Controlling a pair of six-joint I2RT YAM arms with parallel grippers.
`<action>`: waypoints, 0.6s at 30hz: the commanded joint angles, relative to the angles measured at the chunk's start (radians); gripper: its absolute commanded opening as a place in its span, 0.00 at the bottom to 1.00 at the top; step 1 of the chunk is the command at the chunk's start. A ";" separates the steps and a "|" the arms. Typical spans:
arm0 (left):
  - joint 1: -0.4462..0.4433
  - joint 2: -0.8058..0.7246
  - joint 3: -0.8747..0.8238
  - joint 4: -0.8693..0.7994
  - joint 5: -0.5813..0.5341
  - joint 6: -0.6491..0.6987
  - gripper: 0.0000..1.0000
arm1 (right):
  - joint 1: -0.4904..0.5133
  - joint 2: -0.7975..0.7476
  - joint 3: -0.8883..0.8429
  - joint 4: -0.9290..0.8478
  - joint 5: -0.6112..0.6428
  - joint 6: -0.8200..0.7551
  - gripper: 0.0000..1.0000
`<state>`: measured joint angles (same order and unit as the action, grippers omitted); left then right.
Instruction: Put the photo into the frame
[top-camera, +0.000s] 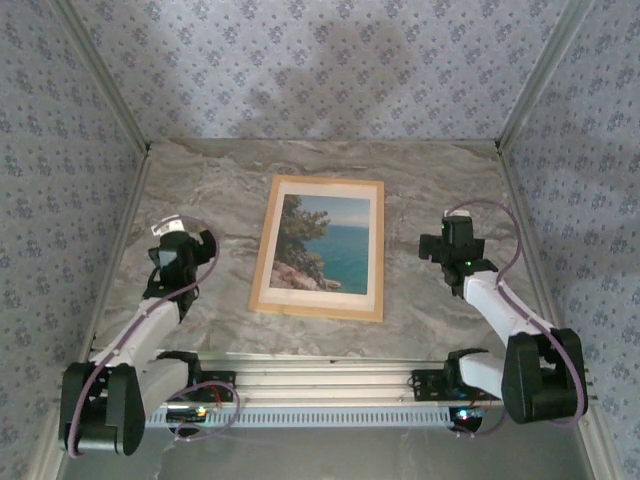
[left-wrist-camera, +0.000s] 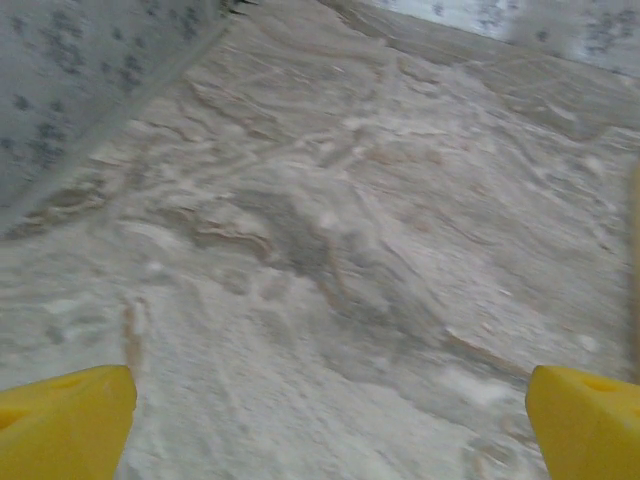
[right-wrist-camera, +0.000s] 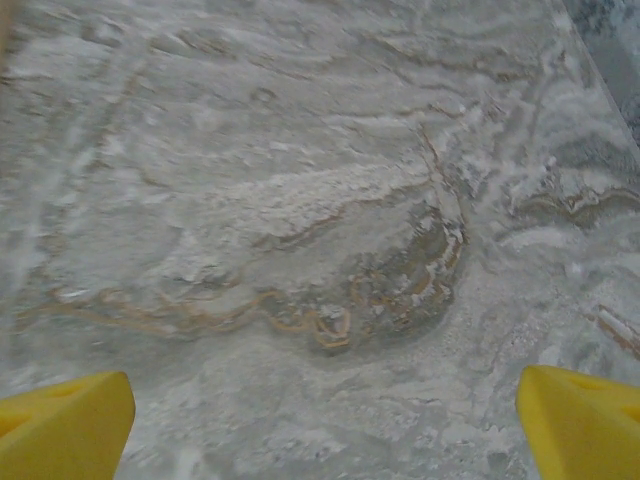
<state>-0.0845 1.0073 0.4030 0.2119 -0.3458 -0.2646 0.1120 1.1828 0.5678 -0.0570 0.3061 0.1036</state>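
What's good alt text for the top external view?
The photo lies inside the frame, flat at the middle of a grey marbled table. The left gripper and right gripper flank it, each apart from it.

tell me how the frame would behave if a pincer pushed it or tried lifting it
The frame lies flat on the smooth marble-look table, so a push would probably slide it rather than tip it. Its thin wood borders look stiff and likely light. Lying flush, it offers little edge to grip, so lifting may be awkward.
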 joint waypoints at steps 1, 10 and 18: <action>0.029 0.037 0.009 0.049 -0.018 0.110 1.00 | -0.033 0.055 -0.035 0.189 0.029 -0.013 1.00; 0.082 0.349 -0.007 0.449 0.160 0.177 1.00 | -0.078 0.197 -0.079 0.510 -0.115 -0.123 1.00; 0.095 0.516 -0.010 0.613 0.242 0.221 1.00 | -0.101 0.294 -0.199 0.884 -0.226 -0.163 1.00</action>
<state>-0.0040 1.5303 0.3870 0.7498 -0.1596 -0.0669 0.0296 1.4113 0.4179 0.6147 0.1421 -0.0353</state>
